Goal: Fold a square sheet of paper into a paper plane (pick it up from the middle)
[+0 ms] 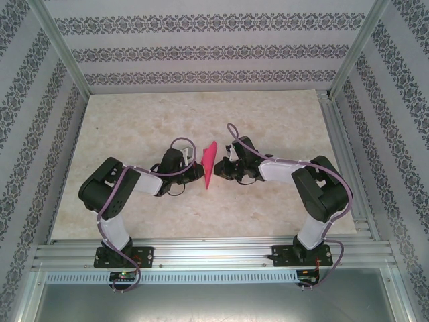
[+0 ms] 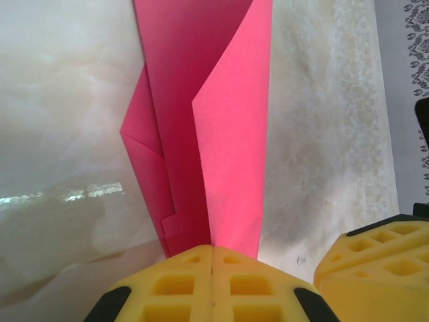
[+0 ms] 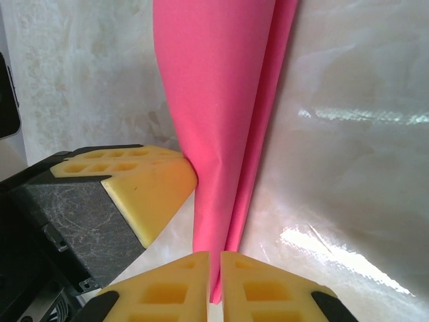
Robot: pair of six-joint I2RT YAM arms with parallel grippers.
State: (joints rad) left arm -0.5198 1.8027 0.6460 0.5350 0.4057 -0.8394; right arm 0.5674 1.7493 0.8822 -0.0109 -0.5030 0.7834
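Observation:
The pink sheet of paper point(image 1: 210, 164) is folded into a long narrow paper plane shape and is held up on edge between the two arms, above the table. In the left wrist view its layered folds point(image 2: 221, 134) rise out of my left gripper point(image 2: 212, 258), whose yellow pads are shut on its lower end. My left gripper point(image 1: 200, 172) holds it from the left. From the right, my right gripper point(image 1: 222, 169) is nearly shut around the paper. Its pads point(image 3: 181, 285) are on either side of the paper's narrow tip point(image 3: 221, 100).
The marble-patterned table point(image 1: 134, 134) lies under both arms, with patterned walls and an aluminium frame point(image 1: 348, 154) around it. The other gripper's yellow pad point(image 2: 375, 261) sits close at the right in the left wrist view, and at the left point(image 3: 147, 181) in the right wrist view.

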